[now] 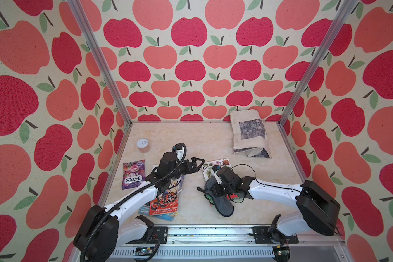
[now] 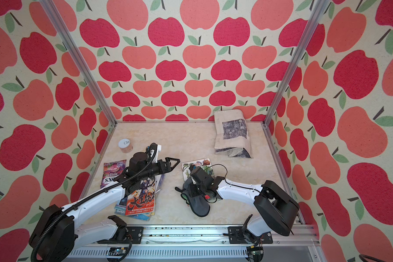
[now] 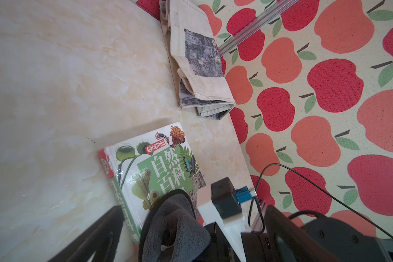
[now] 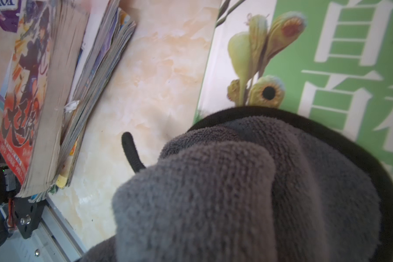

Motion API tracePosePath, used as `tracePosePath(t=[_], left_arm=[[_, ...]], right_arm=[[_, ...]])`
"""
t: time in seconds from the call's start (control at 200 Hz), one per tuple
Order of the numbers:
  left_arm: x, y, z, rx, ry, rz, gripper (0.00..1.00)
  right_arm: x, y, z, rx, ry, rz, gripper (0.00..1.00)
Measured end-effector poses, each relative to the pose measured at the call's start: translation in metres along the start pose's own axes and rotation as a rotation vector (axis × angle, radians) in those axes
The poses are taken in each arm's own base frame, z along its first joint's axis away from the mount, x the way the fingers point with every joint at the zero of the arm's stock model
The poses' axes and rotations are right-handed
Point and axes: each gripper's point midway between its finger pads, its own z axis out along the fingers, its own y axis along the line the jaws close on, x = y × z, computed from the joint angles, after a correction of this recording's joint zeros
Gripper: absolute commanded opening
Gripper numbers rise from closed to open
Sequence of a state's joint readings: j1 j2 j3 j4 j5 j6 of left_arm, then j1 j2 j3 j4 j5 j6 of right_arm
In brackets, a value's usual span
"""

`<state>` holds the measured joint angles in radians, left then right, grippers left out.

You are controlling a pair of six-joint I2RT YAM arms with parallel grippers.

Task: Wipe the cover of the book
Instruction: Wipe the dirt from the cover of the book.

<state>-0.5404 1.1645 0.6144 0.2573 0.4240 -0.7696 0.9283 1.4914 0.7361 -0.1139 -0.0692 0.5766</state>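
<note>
The book (image 1: 210,169) (image 2: 192,166) lies flat on the table at centre right, its white and green cover showing plants and Chinese characters (image 3: 159,163) (image 4: 340,68). A grey cloth (image 1: 222,207) (image 2: 200,207) is bunched on the book's near part and trails onto the table toward the front. My right gripper (image 1: 210,191) is shut on the grey cloth, and its fingers are buried in the fabric (image 4: 236,192). To the left of the book, my left gripper (image 1: 197,164) (image 2: 174,163) hovers open and empty, with its dark fingers (image 3: 100,233) wide apart.
A stack of comic books (image 1: 166,202) lies under the left arm. A purple candy bag (image 1: 133,173) and a small can (image 1: 143,145) sit at the left. A folded printed fabric bag (image 1: 250,133) lies at the back right. A metal rail (image 1: 202,233) runs along the front edge.
</note>
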Motion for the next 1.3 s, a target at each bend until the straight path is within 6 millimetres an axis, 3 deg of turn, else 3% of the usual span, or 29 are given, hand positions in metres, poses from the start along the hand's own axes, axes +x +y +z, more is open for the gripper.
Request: tracePosePath(t=[0.14,0.365,0.47,0.59,0.72,0.986,1.131,1.296], left_arm=[[0.001,0.001,0.000,-0.004,0.000,-0.002,0.99],[0.002,0.003,0.000,-0.008,0.004,-0.007,0.99],[0.004,0.005,0.000,-0.016,0.012,-0.011,0.99],[0.005,0.006,-0.004,-0.028,0.014,-0.015,0.99],[0.002,0.007,-0.007,-0.032,0.000,-0.015,0.99],[0.009,0.025,0.006,-0.070,0.026,-0.036,0.99],[0.019,0.040,0.018,-0.100,0.069,-0.062,0.99],[0.019,0.039,0.021,-0.086,0.068,-0.077,0.99]], right_arm=[[-0.040,-0.023,0.011,0.023,-0.015,0.029,0.00],[-0.095,-0.011,0.045,-0.020,-0.015,-0.008,0.00],[-0.109,-0.002,0.057,-0.050,-0.013,-0.017,0.00],[-0.110,0.000,0.059,-0.062,-0.015,-0.019,0.00],[-0.094,0.000,0.050,-0.069,-0.029,-0.030,0.00],[-0.010,0.014,0.010,-0.094,0.023,-0.067,0.00],[0.020,0.002,-0.010,-0.088,0.014,-0.022,0.00],[0.038,-0.017,-0.028,-0.047,-0.012,0.026,0.00]])
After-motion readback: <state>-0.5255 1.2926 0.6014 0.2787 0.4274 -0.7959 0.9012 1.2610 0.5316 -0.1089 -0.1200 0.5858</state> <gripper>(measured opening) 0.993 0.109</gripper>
